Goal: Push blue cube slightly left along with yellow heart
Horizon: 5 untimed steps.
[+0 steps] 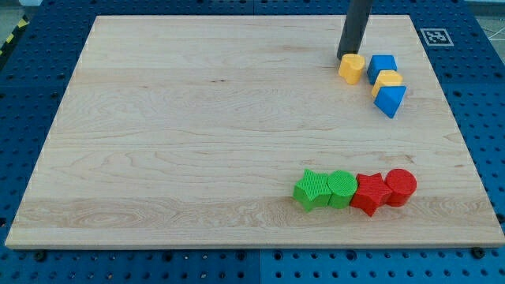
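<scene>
camera view: my tip [346, 57] resting at top-left edge of yellow heart [352, 68], no claw showing; blue cube [382, 66] sitting just right of heart, on desk [197, 126], top right.

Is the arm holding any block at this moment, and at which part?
Nothing is held. My tip only stands at the yellow heart, on its upper left; the blue cube lies right of it.

Pale wood counter, ribbed plastic-looking blocks, matt dark rod

The counter [197, 134] is light wood with visible grain and a smooth, faintly sheened face; the blue cube [383, 66] and yellow heart [352, 68] look like matt plastic; the green [312, 190] and red [369, 193] blocks show fine ribbed tops; my tip [345, 57] ends a smooth dark matt rod; the surrounding blue base [473, 95] is perforated.
</scene>
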{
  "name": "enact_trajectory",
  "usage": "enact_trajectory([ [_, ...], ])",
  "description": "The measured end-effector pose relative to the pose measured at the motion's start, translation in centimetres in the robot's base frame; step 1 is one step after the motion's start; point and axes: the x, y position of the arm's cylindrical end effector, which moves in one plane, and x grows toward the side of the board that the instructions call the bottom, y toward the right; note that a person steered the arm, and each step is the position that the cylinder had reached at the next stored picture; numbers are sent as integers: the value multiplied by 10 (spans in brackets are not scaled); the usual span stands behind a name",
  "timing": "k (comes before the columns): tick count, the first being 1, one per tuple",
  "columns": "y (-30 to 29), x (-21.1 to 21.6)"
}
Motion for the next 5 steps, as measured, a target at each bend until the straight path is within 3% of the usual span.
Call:
enact_trajectory([
  [4, 0, 7],
  [5, 1, -21],
])
